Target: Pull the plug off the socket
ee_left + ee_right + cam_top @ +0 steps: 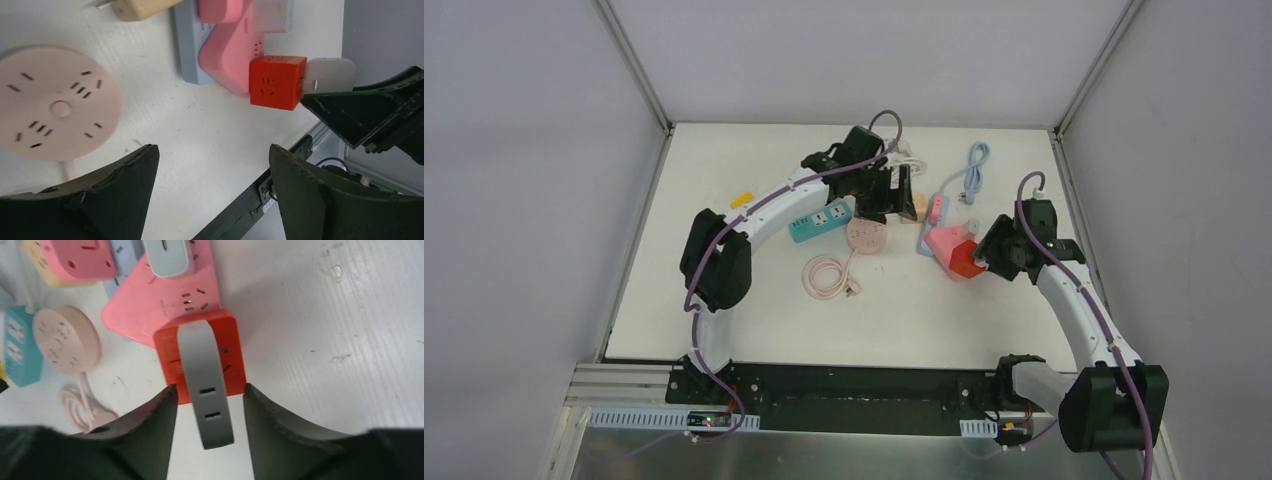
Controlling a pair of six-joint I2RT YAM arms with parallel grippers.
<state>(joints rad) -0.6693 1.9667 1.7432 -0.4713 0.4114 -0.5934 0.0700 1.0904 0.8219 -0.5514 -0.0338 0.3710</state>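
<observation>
A red cube socket (pixel 197 357) lies on the white table against a pink power strip (pixel 165 300). A grey-white plug (pixel 207 395) is seated in the cube and sticks out toward my right wrist camera. My right gripper (pixel 207 392) is open, with one finger on each side of the plug and a narrow gap on both sides. In the top view the right gripper (pixel 986 250) sits at the cube (pixel 964 264). My left gripper (pixel 214 155) is open and empty above bare table, left of the cube (pixel 275 82) and plug (pixel 330 74).
A round pink socket (pixel 865 236) with a coiled cable (pixel 827 275), a teal power strip (pixel 820 222), a beige cube (pixel 918 207), a light blue strip (pixel 938 208) and a blue cable (pixel 976 165) crowd the table's middle and back. Grey walls enclose three sides.
</observation>
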